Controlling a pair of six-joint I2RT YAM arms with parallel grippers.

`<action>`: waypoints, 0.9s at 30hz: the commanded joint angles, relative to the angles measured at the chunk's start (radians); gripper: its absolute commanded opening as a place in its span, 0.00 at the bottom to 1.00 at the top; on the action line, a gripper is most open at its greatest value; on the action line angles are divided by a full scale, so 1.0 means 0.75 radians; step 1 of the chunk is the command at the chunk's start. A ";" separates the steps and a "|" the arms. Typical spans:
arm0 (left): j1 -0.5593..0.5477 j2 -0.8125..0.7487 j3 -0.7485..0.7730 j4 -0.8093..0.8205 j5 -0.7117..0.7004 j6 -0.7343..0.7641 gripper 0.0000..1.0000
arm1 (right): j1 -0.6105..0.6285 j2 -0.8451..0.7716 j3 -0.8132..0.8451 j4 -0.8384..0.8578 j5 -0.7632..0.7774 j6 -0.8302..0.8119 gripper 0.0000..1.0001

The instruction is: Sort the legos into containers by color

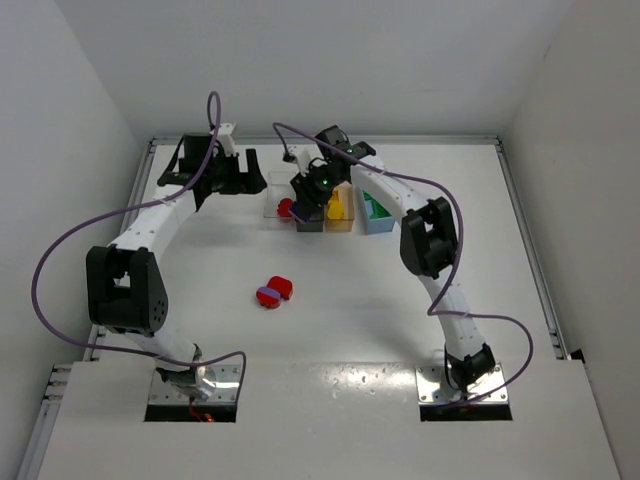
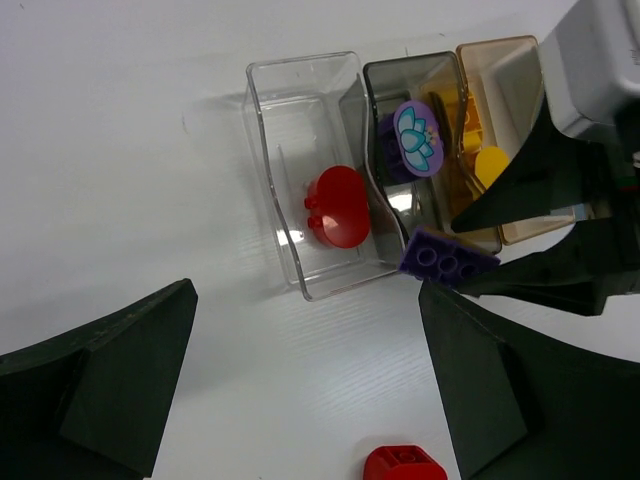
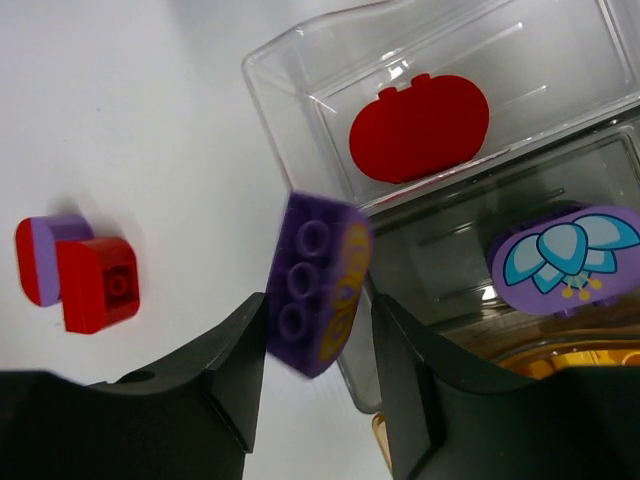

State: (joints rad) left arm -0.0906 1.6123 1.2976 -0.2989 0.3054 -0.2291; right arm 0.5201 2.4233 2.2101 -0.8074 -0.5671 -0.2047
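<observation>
Letting go of a seemingly light, rigid purple brick [image 3: 318, 285], the right gripper [image 3: 320, 320] hangs by the grey bin [image 2: 425, 205] at the far edge of the table [image 1: 400, 300], left gripper [image 1: 232, 178] agape.

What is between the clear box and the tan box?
The smoky grey bin sits between them, with a purple flower piece inside. The left wrist view shows it best.

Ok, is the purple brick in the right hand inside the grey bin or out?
Out. The right hand is letting go of the purple brick over the grey bin's near edge, not down inside.
</observation>
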 commanded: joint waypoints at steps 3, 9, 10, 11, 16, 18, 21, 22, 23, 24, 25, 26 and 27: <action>0.000 -0.031 -0.045 0.030 0.041 -0.016 1.00 | 0.008 0.017 0.058 0.089 0.077 0.013 0.49; -0.053 -0.102 -0.098 0.010 0.088 0.148 1.00 | -0.006 -0.122 -0.003 0.089 0.138 0.013 0.57; -0.079 -0.119 -0.130 -0.008 0.074 0.205 1.00 | -0.018 -0.157 -0.048 0.089 0.159 0.013 0.57; -0.092 -0.155 -0.151 -0.008 0.073 0.225 1.00 | -0.019 -0.191 -0.075 0.089 0.159 0.013 0.57; -0.145 -0.219 -0.225 -0.023 0.031 0.291 1.00 | -0.084 -0.443 -0.292 0.089 0.230 -0.018 0.58; -0.161 -0.268 -0.259 -0.023 0.059 0.342 1.00 | -0.104 -0.515 -0.374 0.089 0.261 -0.030 0.58; -0.206 -0.297 -0.290 -0.082 0.078 0.424 1.00 | -0.145 -0.680 -0.482 0.109 0.320 -0.030 0.59; -0.219 -0.317 -0.304 -0.143 0.078 0.452 1.00 | -0.166 -0.725 -0.511 0.144 0.345 -0.042 0.63; -0.245 -0.335 -0.319 -0.178 0.078 0.534 1.00 | -0.166 -0.817 -0.543 0.160 0.390 -0.042 0.72; -0.259 -0.336 -0.319 -0.211 0.059 0.581 1.00 | -0.202 -0.864 -0.606 0.172 0.390 -0.042 0.76; -0.276 -0.354 -0.341 -0.241 0.033 0.628 1.00 | -0.217 -0.909 -0.641 0.197 0.390 -0.042 0.79; -0.292 -0.354 -0.360 -0.292 -0.006 0.701 1.00 | -0.233 -0.952 -0.719 0.215 0.390 -0.018 0.83; -0.321 -0.354 -0.360 -0.319 -0.047 0.735 1.00 | -0.248 -1.021 -0.754 0.228 0.390 -0.001 0.83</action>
State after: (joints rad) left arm -0.2909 1.3781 1.0485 -0.4377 0.3229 0.1673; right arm 0.3569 1.7603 1.7172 -0.6930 -0.3111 -0.2264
